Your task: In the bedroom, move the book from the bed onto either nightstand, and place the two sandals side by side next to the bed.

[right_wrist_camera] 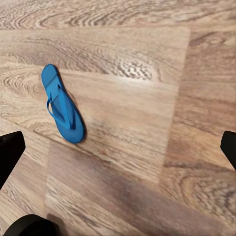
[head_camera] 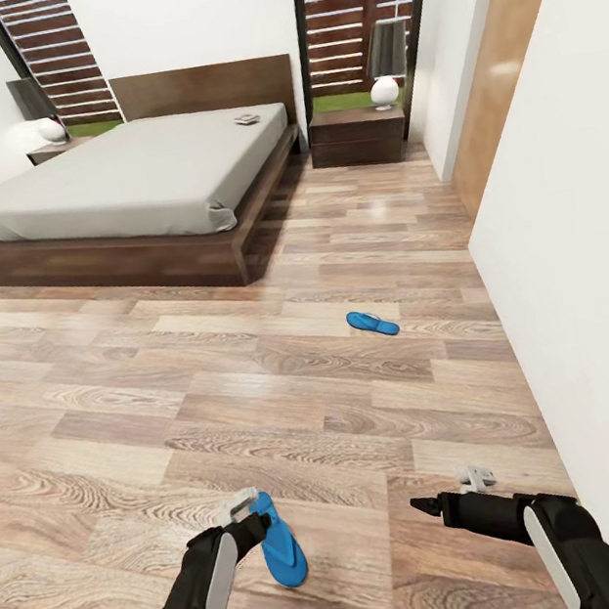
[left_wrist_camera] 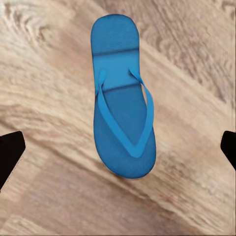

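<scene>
— Two blue sandals are on the wood floor (head_camera: pixel 115 415). Do you see them?

— Yes! One sandal (head_camera: pixel 280 542) lies right in front of the robot, just beside the left end effector (head_camera: pixel 248 512). The other sandal (head_camera: pixel 373 323) is farther off, out in the middle of the floor, between the robot and the bed (head_camera: pixel 125 181). The two are well apart.

— Is the robot holding the near one?

— No. In the left wrist view the near sandal (left_wrist_camera: pixel 123 101) lies flat on the planks with its straps up, and the two dark fingertips (left_wrist_camera: pixel 10 150) stand wide apart at the sides. They are not touching it, so that end effector is spread and holds nothing.

— And the right one?

— The right end effector (head_camera: pixel 454 489) hangs over bare floor near the white wall (head_camera: pixel 570 230). Its fingertips (right_wrist_camera: pixel 10 152) are wide apart too (nothing between them). From its camera you can see the near sandal (right_wrist_camera: pixel 63 105) off to one side.

— Where is the book?

— The book (head_camera: pixel 247 118) is a small pale thing on the bed, up near the headboard, on the side closest to the right nightstand (head_camera: pixel 359 136). A lamp (head_camera: pixel 385 63) stands on that nightstand. Another nightstand (head_camera: pixel 55 148) sits at the far side of the bed.
</scene>
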### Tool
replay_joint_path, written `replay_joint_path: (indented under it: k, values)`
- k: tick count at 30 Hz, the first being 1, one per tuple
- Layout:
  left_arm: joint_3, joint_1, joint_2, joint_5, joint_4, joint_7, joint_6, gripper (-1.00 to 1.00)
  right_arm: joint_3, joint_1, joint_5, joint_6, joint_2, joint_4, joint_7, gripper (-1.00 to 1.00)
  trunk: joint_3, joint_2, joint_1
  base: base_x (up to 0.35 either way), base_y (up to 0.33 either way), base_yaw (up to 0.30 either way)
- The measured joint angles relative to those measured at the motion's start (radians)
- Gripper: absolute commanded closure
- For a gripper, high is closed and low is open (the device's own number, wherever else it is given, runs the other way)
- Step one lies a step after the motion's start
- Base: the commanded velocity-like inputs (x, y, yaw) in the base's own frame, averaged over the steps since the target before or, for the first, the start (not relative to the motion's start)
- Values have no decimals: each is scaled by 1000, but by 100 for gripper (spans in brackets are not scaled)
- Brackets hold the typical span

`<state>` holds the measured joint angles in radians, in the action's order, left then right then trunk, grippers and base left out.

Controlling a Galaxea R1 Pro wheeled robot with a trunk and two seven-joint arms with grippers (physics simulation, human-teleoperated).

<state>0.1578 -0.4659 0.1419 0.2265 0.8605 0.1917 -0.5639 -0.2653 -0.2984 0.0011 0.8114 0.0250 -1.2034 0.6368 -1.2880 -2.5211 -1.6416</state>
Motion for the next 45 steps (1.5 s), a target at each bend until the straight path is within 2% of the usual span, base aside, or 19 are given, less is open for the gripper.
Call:
replay_joint_path:
  k: [4,8,11,15,23,45]
  values:
    - [-1,-37,1,2,0,0,-9,-100,1,0,0,0,0,0,0,-100,0,0,0,0,0,0]
    - [-2,-54,3,4,0,-6,-73,-100,0,0,0,0,0,0,0,-100,0,0,0,0,0,0]
    - [-3,-57,2,3,-1,-58,-106,-100,1,0,0,0,0,1,0,-100,0,0,0,0,0,0]
    - [-3,-58,-1,1,-3,-112,-116,-100,1,0,0,0,0,1,0,-100,0,0,0,0,0,0]
    - [-4,-58,-2,-1,-4,-125,-118,-100,-1,0,0,0,0,2,-1,-100,0,0,0,0,0,0]
    - [-5,-58,-1,-1,-7,-123,-101,-100,0,0,0,-1,0,2,-2,-100,-85,-5,-10,0,0,0]
